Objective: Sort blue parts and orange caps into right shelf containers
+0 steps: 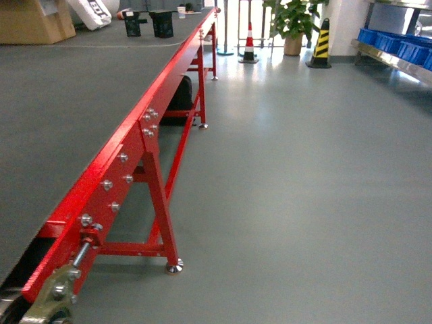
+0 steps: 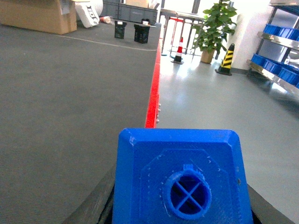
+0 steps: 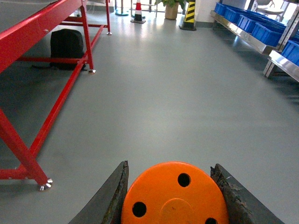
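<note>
head view: a red conveyor (image 1: 135,145) runs along the left, bare floor lies between, and blue crates (image 1: 398,44) sit on the shelf (image 1: 388,59) far right; no gripper shows. left wrist: the left gripper (image 2: 180,212) holds a blue part (image 2: 180,179), stud toward the camera, seemingly light, rigid plastic best pinched on flat sides. right wrist: the right gripper (image 3: 170,200) clamps an orange cap (image 3: 175,196) by its round side, likely smooth and slippery.

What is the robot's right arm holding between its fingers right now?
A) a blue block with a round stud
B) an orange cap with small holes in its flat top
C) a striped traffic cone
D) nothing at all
B: the right wrist view shows the orange cap, small holes in its flat top, wedged between the two dark fingers of the right gripper.
</note>
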{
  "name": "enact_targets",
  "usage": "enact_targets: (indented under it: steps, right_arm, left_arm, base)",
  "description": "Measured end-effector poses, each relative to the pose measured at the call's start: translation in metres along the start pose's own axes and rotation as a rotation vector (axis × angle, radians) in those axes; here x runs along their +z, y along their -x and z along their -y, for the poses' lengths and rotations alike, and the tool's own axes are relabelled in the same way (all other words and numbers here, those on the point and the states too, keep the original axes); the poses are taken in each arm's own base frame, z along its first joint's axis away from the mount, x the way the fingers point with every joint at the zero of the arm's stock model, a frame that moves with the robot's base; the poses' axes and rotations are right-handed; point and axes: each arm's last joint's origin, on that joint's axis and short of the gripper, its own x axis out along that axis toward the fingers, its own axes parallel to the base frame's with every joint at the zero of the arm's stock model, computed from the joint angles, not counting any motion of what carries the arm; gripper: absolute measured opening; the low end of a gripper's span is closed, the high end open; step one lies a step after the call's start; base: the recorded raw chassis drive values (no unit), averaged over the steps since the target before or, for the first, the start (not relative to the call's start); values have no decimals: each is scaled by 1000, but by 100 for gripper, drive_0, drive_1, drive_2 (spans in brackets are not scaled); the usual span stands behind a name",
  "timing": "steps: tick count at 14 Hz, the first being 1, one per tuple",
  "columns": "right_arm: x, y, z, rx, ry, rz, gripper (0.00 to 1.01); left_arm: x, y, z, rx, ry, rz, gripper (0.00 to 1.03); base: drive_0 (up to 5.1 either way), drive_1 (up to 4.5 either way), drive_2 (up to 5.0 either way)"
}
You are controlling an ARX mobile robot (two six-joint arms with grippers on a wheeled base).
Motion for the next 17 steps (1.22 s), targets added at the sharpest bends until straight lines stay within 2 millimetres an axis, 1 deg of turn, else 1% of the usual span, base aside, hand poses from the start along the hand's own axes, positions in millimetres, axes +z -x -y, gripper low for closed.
enact_targets:
  steps: [17]
  right_arm:
    - [0,0,0,-1,0,3,44]
  left_arm:
    - [0,0,1,-5,0,3,44]
  base:
    - [503,-238,-238]
